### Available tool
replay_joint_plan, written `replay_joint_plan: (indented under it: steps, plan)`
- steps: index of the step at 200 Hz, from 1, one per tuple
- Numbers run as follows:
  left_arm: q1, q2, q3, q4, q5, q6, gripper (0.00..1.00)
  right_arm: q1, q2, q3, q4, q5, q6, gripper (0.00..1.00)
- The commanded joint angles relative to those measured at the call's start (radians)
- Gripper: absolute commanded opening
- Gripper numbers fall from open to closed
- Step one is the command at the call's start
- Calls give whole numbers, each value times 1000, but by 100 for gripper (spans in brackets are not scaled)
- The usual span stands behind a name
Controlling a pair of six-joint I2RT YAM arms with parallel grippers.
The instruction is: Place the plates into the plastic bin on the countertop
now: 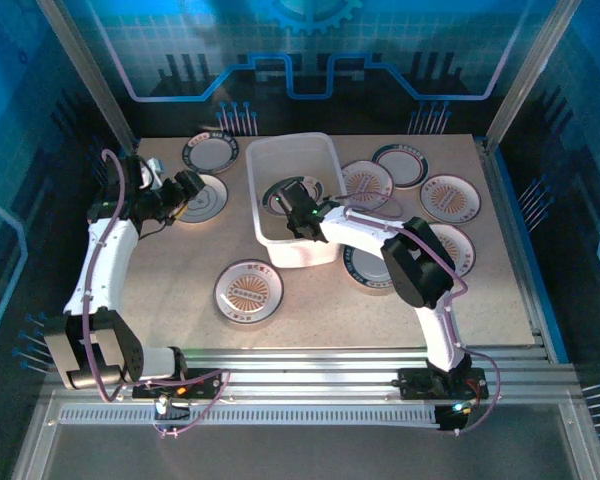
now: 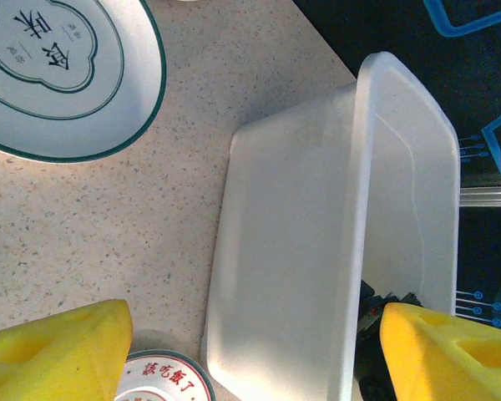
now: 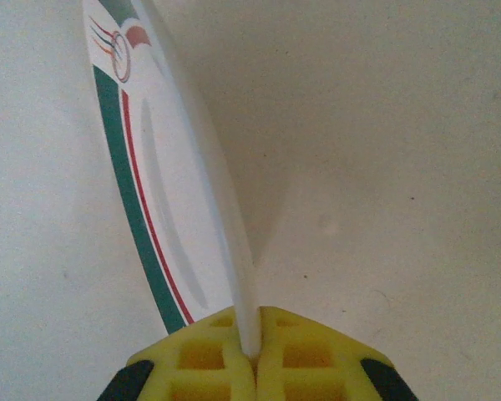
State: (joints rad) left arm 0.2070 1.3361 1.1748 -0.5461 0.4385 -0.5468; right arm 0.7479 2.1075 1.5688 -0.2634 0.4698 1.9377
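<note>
Plainly, one plate (image 3: 163, 192) was pinched by its rim inside the plastic bin (image 1: 290, 142).
The yellow jaws of the right gripper (image 3: 255, 355) were pressed together on the green-and-red-banded rim, and the plate was held on edge, tilted, over the bin's white floor. The left gripper (image 1: 186, 188) was kept with jaws spread wide and nothing between them, just left of the bin. The other plates (image 1: 248, 290) were left lying flat on the countertop (image 1: 170, 270), on both sides of the bin.
</note>
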Motion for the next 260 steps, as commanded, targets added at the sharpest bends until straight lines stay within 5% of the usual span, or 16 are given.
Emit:
replay_joint_plan:
  steps: [1, 49, 87, 193, 260]
  plan:
    - [9, -16, -14, -37, -21, 34, 79, 12, 36, 19, 49, 38, 8, 8]
    - [15, -20, -29, -61, -44, 41, 79, 13, -17, 2, 57, 34, -30, 54]
    - [29, -28, -36, -78, -71, 42, 79, 14, -82, 11, 53, 49, -146, 73]
    - [30, -55, -178, -232, -92, 79, 76, -5, -294, -23, 20, -40, -715, 85]
    - [-92, -32, -274, -260, -145, 34, 75, -36, -497, -195, 113, -172, -914, 84]
